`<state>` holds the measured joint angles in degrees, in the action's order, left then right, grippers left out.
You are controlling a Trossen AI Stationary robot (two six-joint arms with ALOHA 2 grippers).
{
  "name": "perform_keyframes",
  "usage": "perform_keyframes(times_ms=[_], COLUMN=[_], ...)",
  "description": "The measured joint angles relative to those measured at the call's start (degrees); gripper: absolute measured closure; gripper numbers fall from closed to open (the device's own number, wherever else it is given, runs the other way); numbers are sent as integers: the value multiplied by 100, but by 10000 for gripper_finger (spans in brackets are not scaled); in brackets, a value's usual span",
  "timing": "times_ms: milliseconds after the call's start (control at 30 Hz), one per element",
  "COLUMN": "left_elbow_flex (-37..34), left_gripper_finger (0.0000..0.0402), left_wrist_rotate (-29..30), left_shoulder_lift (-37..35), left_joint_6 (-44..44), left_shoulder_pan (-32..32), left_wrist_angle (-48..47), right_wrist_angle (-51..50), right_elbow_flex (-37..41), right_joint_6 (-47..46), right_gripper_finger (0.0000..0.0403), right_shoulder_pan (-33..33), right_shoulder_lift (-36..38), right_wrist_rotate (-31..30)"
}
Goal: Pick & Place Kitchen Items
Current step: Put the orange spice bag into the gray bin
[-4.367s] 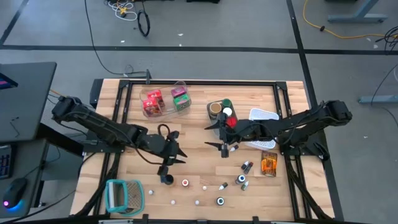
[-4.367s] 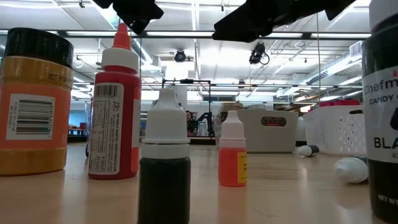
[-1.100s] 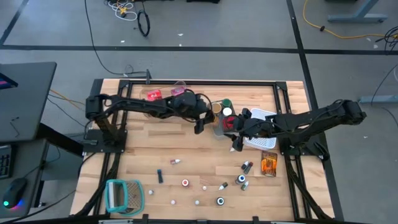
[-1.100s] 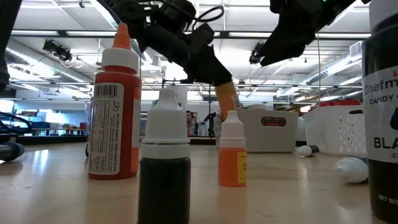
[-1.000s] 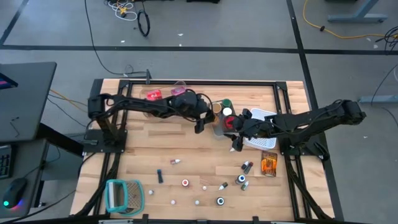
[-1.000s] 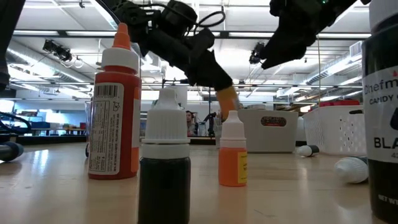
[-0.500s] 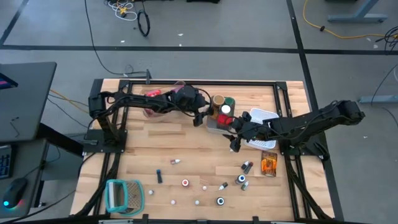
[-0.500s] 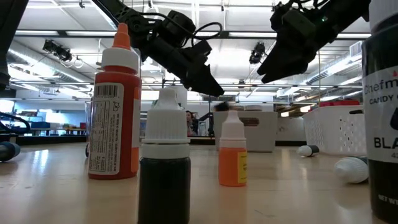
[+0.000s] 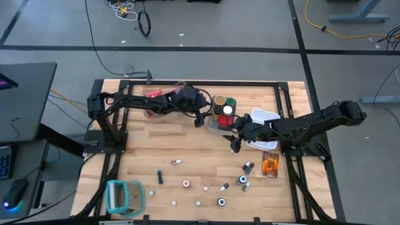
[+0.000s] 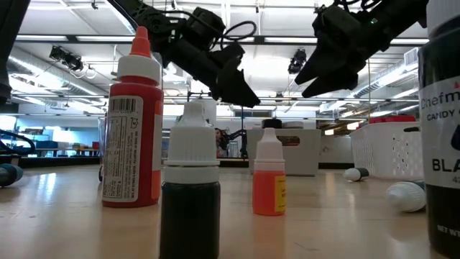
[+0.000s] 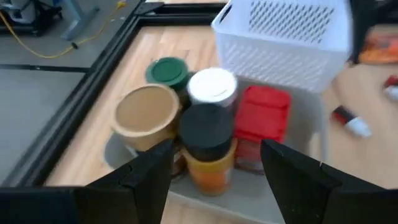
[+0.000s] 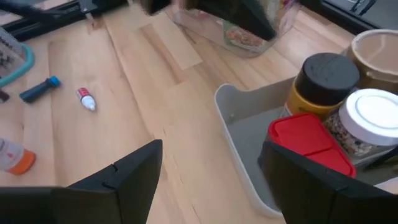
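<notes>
A grey bin (image 9: 212,127) at the far middle holds several jars: a black-lidded orange jar (image 11: 208,147), a tan-lidded one (image 11: 147,116), and green, white and red lids beside them. The black-lidded jar stands upright on the bin's floor. My left gripper (image 9: 201,119) hangs open just left of the bin, its fingers (image 11: 149,174) short of the jar and touching nothing. My right gripper (image 9: 234,142) hovers open above bare wood at the bin's near side; the right wrist view shows the bin (image 12: 244,155) ahead of it. Small dropper bottles (image 9: 244,180) lie near the front edge.
A white basket (image 9: 265,119) stands right of the grey bin. A clear bin with packets (image 9: 155,95) sits under the left arm. An orange-brown packet (image 9: 270,164) lies at the right. A teal ribbed holder (image 9: 125,195) sits at the near left corner. Tall bottles (image 10: 131,122) stand before the low camera.
My left gripper carried the black-lidded orange jar, tilted, toward the grey bin and let it go. The jar now stands upright in the bin among the others. My right gripper has come down a little and rolled, staying open.
</notes>
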<state>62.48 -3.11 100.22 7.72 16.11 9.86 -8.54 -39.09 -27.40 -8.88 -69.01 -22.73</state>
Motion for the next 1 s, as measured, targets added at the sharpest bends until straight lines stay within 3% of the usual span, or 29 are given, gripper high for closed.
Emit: perform_keyframes(times_ms=[133,500,800,867,1000], left_elbow_flex=[0,4,7,7,7], left_gripper_finger=[162,164,162,162,165], left_wrist_rotate=[-11,-43,-82,-126,-230], left_shoulder_lift=[-392,-2124,-2685,-2688,-2636], left_joint_6=[-273,126,367,361,366], left_shoulder_pan=[-67,-93,-157,-169,-191], left_wrist_angle=[-313,-1177,-2019,-1986,-1981], right_wrist_angle=[-4,58,616,504,117], right_elbow_flex=[0,4,4,7,7], right_joint_6=[-212,-363,-221,-544,-1085], right_gripper_finger=[119,119,119,119,119], right_shoulder_pan=[0,-31,20,20,-23], right_shoulder_lift=[0,-2,-87,-92,-90], right_wrist_rotate=[-28,414,578,899,2128])
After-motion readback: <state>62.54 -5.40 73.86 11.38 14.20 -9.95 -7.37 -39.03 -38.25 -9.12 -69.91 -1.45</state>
